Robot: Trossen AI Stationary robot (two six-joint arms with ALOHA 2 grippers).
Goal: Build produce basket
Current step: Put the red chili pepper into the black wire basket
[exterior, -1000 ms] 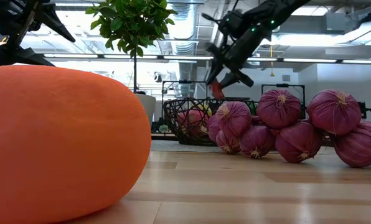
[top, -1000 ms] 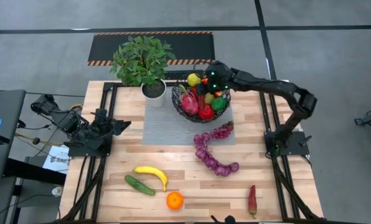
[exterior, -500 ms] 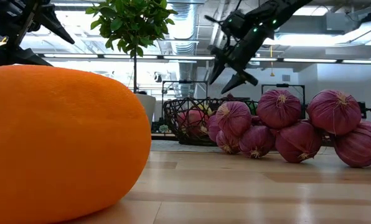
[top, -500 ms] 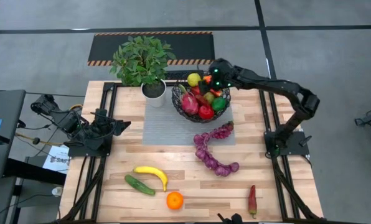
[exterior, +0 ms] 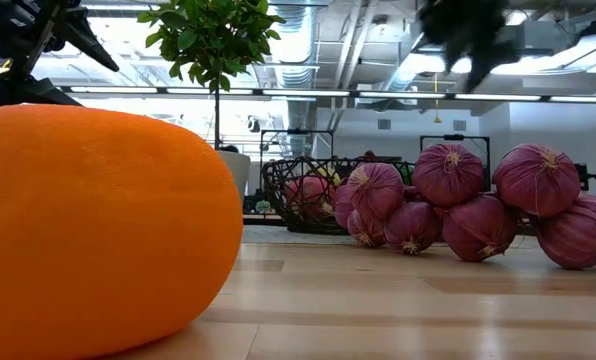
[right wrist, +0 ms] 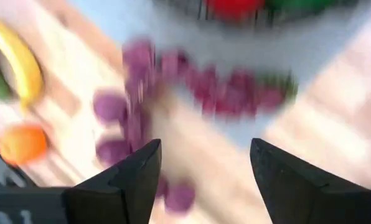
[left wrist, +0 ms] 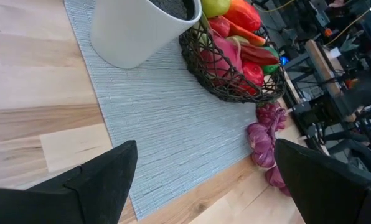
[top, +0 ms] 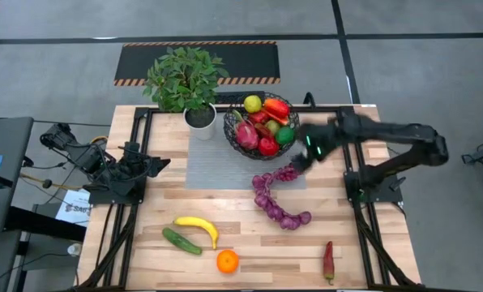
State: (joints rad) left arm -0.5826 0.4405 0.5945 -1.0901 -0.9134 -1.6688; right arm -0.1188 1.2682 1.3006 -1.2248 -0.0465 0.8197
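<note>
Curving onion string (top: pixel 277 195) — green end toward basket (top: pixel 262 128).

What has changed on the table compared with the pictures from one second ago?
The right pincer let go of an orange-red pepper, now lying in the wire basket, then swung away toward the purple onion string, open and empty. The left pincer, banana, cucumber, orange and chili stayed put.

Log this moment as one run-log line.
right gripper: open, empty, over onion string | left gripper: open, parked | basket: part-filled
</note>
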